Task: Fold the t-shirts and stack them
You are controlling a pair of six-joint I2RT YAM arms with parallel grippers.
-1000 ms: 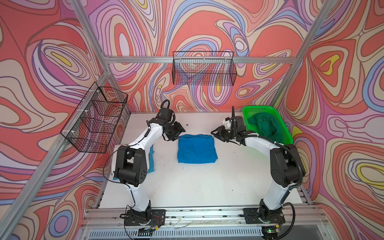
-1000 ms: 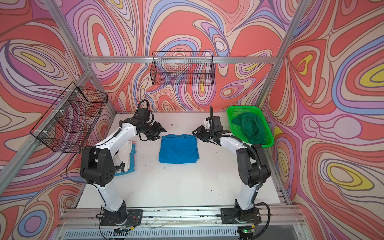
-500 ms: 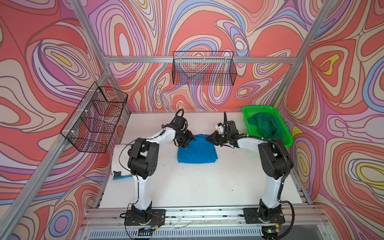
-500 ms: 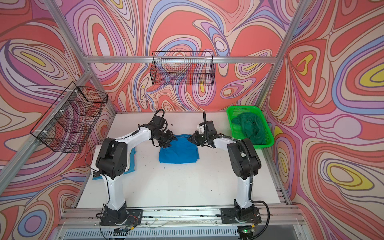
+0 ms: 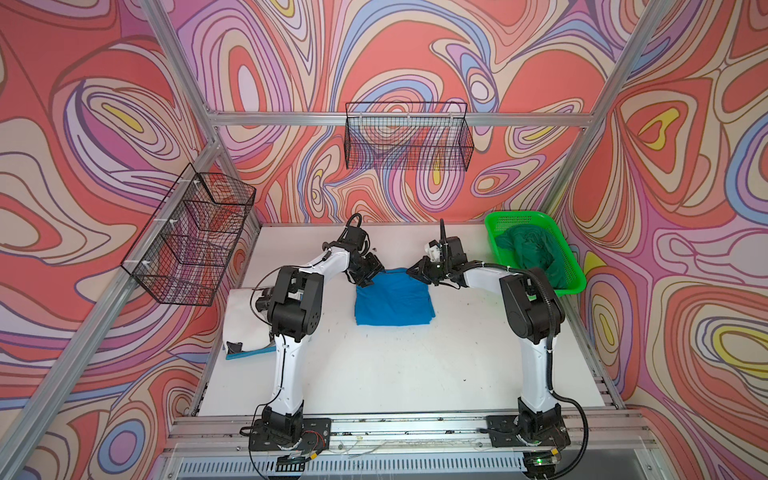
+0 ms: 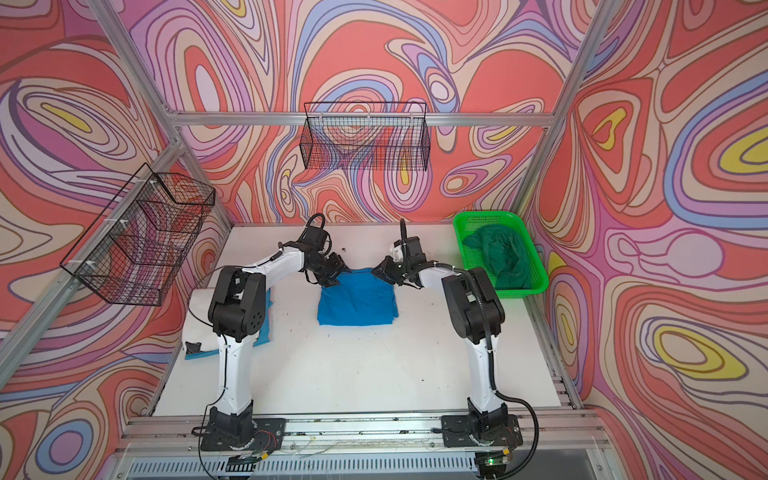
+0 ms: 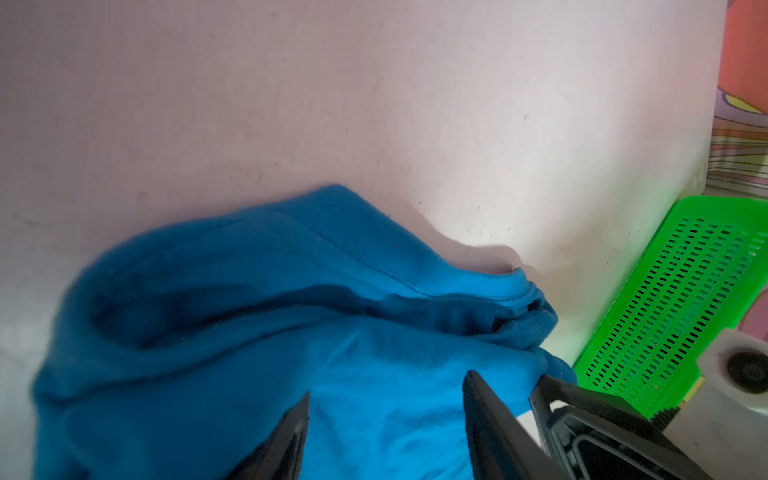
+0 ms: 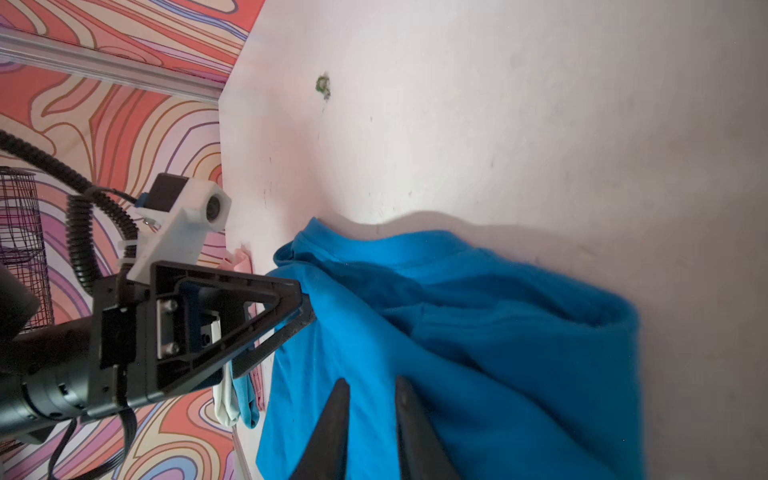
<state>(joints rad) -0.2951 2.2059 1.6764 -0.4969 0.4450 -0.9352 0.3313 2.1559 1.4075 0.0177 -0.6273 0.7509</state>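
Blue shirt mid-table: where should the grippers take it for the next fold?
Take the blue shirt by its two far corners, one per side, where its layered hem bunches up off the table; the near edge lies flat.

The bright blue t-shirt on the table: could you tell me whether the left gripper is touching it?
Touching. The right wrist view shows the left gripper with its fingertips pressed into the far edge of the bright blue t-shirt, the cloth bunched there.

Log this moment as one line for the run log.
left hand: open over bright blue shirt | right hand: at its far edge | dark green shirt: in basket
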